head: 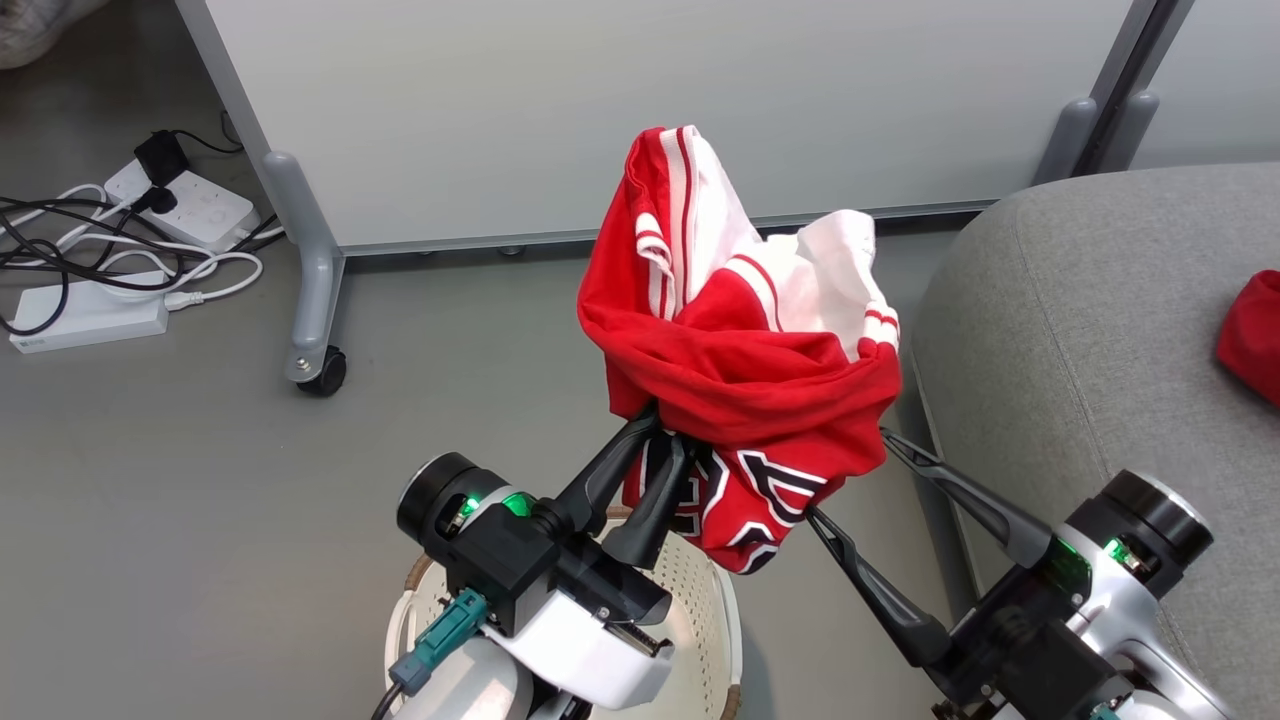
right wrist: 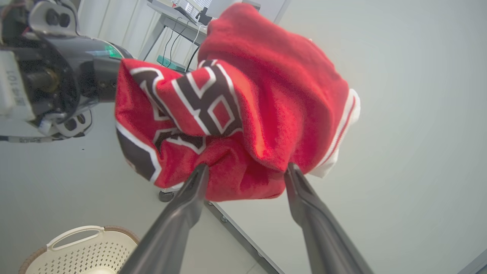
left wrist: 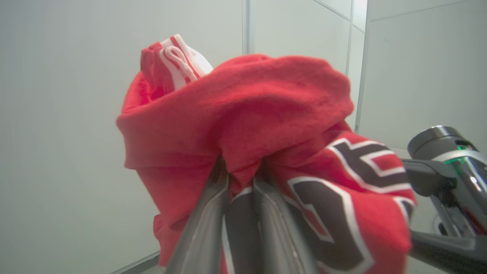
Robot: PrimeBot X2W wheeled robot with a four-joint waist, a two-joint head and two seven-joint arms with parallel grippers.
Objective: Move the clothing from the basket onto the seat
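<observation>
A bunched red garment [head: 740,370] with white stripes and dark numerals hangs in the air above the floor, left of the seat [head: 1100,330]. My left gripper [head: 665,440] is shut on a fold at its lower left edge; in the left wrist view the two fingers [left wrist: 213,213] pinch red cloth [left wrist: 266,114]. My right gripper [head: 848,475] stands open at the bundle's lower right, and its fingertips [right wrist: 199,171] flank the cloth [right wrist: 247,114]. The cream basket [head: 705,600] sits below my left wrist, with its handle [right wrist: 74,238] in the right wrist view. Another red piece [head: 1250,335] lies on the seat.
A grey partition panel [head: 650,100] stands behind, on a leg with a caster [head: 322,372]. White power strips [head: 185,205] and tangled cables [head: 60,250] lie on the floor at the far left. Bare grey floor lies between the partition and the basket.
</observation>
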